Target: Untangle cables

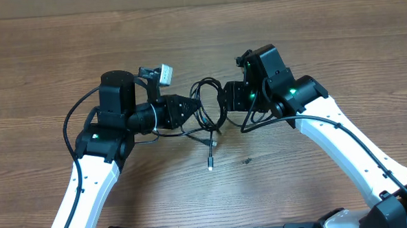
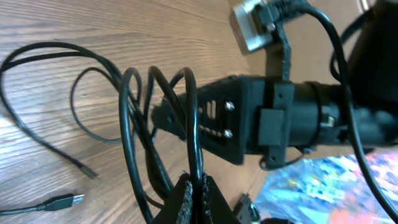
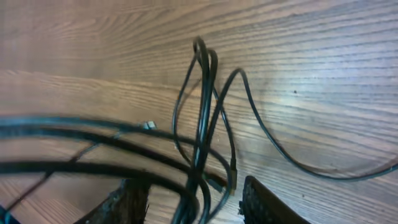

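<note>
The cables point(image 1: 207, 114) are thin black wires looped together between my two grippers at the table's middle. One plug end point(image 1: 210, 166) hangs in the air below the bundle. My left gripper point(image 1: 189, 109) is shut on a strand of the cables; in the left wrist view the strand point(image 2: 194, 124) runs straight down between the closed jaws point(image 2: 198, 198). My right gripper point(image 1: 225, 99) is open, its fingers either side of the hanging loops point(image 3: 202, 118), jaws wide apart point(image 3: 194, 199). Other loops trail over the table point(image 2: 37, 93).
The table is brown wood point(image 1: 323, 26). Thick black arm cables run along both arms point(image 1: 70, 123). A small grey camera block point(image 1: 162, 74) sits above the left wrist. A USB plug point(image 2: 62, 201) hangs above the wood.
</note>
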`<state>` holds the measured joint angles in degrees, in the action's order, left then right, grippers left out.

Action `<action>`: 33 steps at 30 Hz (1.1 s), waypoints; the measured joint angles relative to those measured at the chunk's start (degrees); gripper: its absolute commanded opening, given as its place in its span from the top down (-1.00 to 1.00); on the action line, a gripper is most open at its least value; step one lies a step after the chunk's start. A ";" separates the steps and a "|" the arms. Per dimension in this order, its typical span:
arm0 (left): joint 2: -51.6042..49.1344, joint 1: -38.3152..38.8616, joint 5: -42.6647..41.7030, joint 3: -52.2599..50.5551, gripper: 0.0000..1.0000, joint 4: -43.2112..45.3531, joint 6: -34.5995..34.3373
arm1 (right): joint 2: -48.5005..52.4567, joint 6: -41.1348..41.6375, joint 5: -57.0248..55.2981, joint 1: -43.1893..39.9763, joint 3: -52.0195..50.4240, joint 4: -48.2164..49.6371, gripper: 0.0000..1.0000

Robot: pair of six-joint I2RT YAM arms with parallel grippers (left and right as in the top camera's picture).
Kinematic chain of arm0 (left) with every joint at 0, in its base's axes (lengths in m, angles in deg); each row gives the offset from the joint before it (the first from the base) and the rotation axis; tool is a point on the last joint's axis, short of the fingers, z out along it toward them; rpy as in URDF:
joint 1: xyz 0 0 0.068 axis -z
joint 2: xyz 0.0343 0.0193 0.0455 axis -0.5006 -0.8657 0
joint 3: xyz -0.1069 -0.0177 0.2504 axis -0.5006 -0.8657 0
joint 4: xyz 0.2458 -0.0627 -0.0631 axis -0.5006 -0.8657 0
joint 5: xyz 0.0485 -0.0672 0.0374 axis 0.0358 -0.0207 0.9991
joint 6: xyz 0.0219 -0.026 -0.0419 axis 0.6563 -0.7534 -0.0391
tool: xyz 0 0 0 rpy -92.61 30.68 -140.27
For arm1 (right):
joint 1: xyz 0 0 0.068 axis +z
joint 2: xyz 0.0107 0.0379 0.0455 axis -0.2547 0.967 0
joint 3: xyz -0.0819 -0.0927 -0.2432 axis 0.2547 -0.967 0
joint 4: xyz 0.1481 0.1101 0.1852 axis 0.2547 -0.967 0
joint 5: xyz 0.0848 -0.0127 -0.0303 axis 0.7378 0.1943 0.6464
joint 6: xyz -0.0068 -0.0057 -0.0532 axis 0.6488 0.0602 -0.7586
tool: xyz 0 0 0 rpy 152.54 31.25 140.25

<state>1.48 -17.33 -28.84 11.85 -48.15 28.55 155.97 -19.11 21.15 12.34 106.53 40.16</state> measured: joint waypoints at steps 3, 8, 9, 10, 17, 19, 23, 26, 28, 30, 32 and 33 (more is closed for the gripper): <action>0.00 0.00 -2.29 0.00 0.92 0.31 -0.09 | 0.00 -0.09 0.02 0.00 0.00 0.68 0.05; 0.00 0.00 -7.28 0.00 0.92 6.16 -1.75 | 0.00 -0.11 0.02 0.02 0.00 1.07 0.14; 0.00 0.00 -7.98 0.00 0.92 7.58 -2.38 | 0.00 -0.11 0.07 0.00 0.00 1.05 0.20; 0.00 0.00 -8.48 0.00 0.91 8.66 -3.02 | 0.00 -0.07 0.17 0.00 0.00 1.05 0.21; 0.00 0.00 -9.90 0.00 0.91 10.32 -5.09 | 0.00 -0.11 1.70 0.04 0.00 1.03 0.42; 0.00 0.00 -10.45 0.00 0.92 10.32 -5.31 | 0.00 -0.11 1.05 0.07 0.00 0.44 0.40; -0.07 0.00 -10.91 0.00 0.92 10.27 -5.68 | 0.00 -0.04 -2.43 0.02 0.00 -2.01 0.41; -0.37 0.04 -11.10 0.00 0.92 10.19 -5.70 | 0.00 1.11 -6.38 -0.35 0.00 -4.17 0.42; -0.50 0.07 -11.08 0.00 0.92 10.12 -5.70 | 0.00 1.86 -8.28 -1.40 0.00 -4.85 0.47; -0.59 0.04 -11.04 -0.02 0.92 10.05 -5.70 | 0.00 2.10 -8.57 -2.16 0.00 -4.94 0.50; -0.72 0.07 -11.02 -0.02 0.92 9.77 -5.64 | 0.00 2.12 -8.57 -3.23 0.00 -4.98 0.52; -0.83 0.07 -11.02 -0.02 0.92 9.60 -5.55 | 0.00 2.12 -8.59 -3.72 0.00 -4.98 0.53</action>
<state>0.65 -17.27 -39.86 11.83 -38.55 23.00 155.97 -16.99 12.56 8.62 106.53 35.17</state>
